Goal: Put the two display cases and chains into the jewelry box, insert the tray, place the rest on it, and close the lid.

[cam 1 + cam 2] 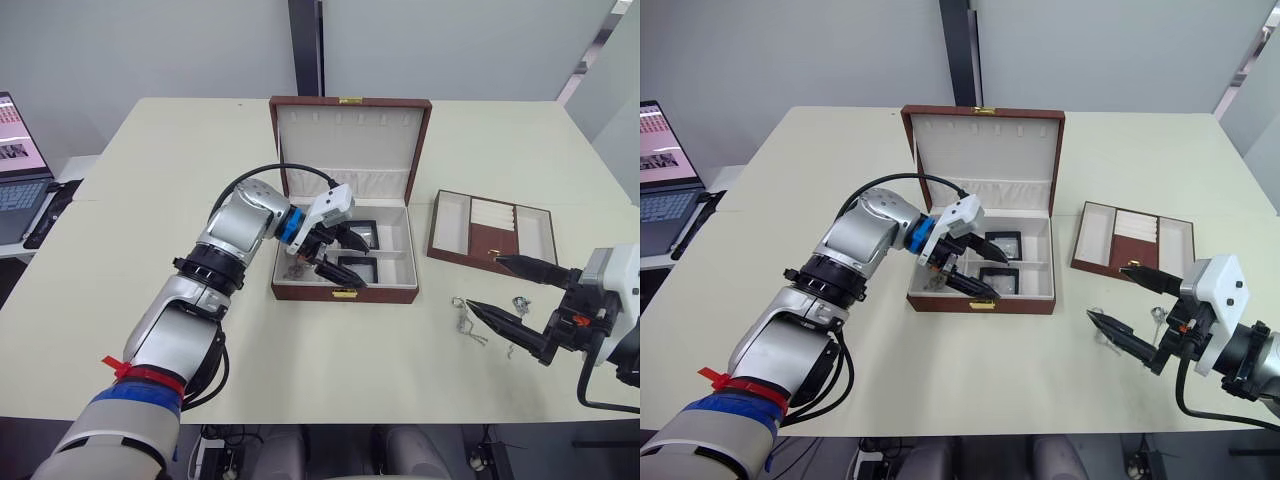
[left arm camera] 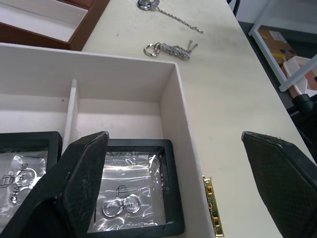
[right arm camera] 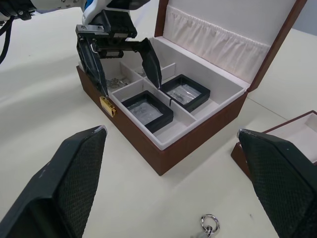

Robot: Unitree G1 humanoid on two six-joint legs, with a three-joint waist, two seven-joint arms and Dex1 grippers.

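A: What sits far left in the head view?

B: A laptop (image 1: pixel 18 165) at the left edge, off the table (image 1: pixel 180 140). Next, left of centre, the left gripper (image 1: pixel 335 255) hangs over the front left of the jewelry box (image 1: pixel 345 292), its fingers spread wide and holding nothing.

A: And the box itself?

B: It stands at centre frame, the lid (image 1: pixel 350 140) upright behind it. The 2 display cases (image 3: pixel 147 108) lie inside, 1 in a front compartment and 1 in the compartment behind it, a divider between them. Something small and silvery lies in the front left compartment (image 3: pixel 118 81); I cannot tell what it is.

A: Right of the box?

B: The tray (image 1: pixel 492 232) rests on the table, centre right, apart from the box. Below it, lower right, chains (image 1: pixel 468 322) lie loose on the table. The right gripper (image 1: pixel 495 288) hovers there, fingers wide apart, empty, 1 tip beside the chains and the other near the tray's front edge.
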